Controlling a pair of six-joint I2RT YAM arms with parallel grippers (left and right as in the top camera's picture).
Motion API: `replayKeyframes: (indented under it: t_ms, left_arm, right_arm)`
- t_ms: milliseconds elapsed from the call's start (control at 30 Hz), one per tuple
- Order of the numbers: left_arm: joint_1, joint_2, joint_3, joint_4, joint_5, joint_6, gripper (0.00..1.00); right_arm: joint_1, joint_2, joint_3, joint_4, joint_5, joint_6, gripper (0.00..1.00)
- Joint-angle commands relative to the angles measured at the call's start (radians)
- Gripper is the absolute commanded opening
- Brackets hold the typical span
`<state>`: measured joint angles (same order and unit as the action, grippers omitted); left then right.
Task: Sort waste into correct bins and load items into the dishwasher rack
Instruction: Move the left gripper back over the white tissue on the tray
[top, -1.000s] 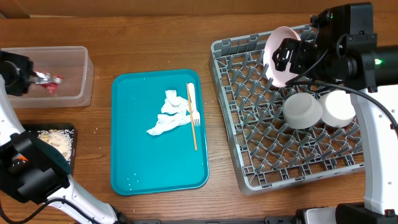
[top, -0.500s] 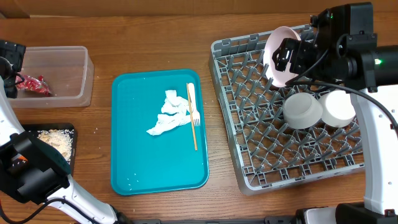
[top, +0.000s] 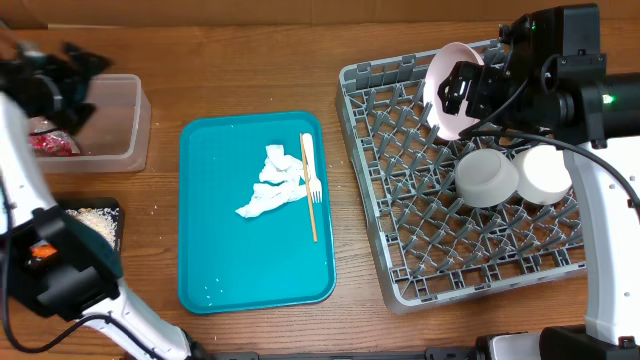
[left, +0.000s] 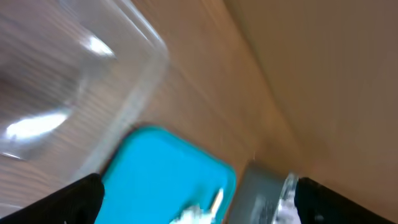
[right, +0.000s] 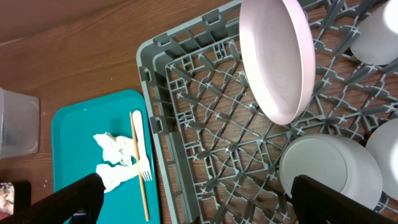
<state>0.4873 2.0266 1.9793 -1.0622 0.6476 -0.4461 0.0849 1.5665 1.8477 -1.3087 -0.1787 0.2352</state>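
Evidently the foil wrapper (top: 45, 143) lies in the clear tub (top: 140, 110), left of the teal tray (top: 215, 200). The left gripper (top: 62, 82) hovers above it, wide and empty (though blurred). The right gripper (right: 199, 198), also wide, hangs over the rack (top: 400, 270), right of the tray. The next move is probably to pinch the napkins (top: 270, 185) on the tray.

The tray (top: 220, 250) is teal. The napkin (top: 268, 190) and fork (top: 308, 155) are white. The rack (top: 420, 270) is grey, the plate (top: 447, 90) pale pink, the bowls (top: 487, 177) white, the bench (top: 250, 70) brown.

Tub (top: 112, 122) far left; napkins (top: 268, 186), fork (top: 310, 172) on tray (top: 250, 272) at centre; rack (top: 402, 262) right, holding plate (top: 446, 88), bowls (top: 487, 177)
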Motion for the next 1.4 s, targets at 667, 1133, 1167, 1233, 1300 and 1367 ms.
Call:
replayKeyframes:
  t_ms: [667, 1133, 1167, 1233, 1300, 1367]
  left_arm:
    - [-0.716, 0.010, 0.019, -0.064, -0.917, 0.384, 1.00]
    - [-0.706, 0.011, 0.019, -0.155, -0.412, 1.156, 1.00]
    - [-0.706, 0.010, 0.019, -0.155, -0.435, 1.156, 1.00]
    - [-0.706, 0.010, 0.019, -0.185, -0.446, 1.146, 1.00]
    - [-0.706, 0.014, 0.019, -0.208, -0.389, 1.249, 1.00]
    - [-0.706, 0.018, 0.019, -0.265, -0.311, 1.426, 1.00]
  right_arm:
    - [-0.002, 0.004, 0.022, 0.006, 0.003, 0.001, 1.00]
    - [-0.002, 0.004, 0.022, 0.006, 0.003, 0.001, 1.00]
    - [-0.002, 0.004, 0.022, 0.006, 0.003, 0.001, 1.00]
    - [-0.002, 0.004, 0.022, 0.006, 0.003, 0.001, 1.00]
    - [-0.002, 0.004, 0.022, 0.006, 0.003, 0.001, 1.00]
    - [-0.002, 0.004, 0.022, 0.006, 0.003, 0.001, 1.00]
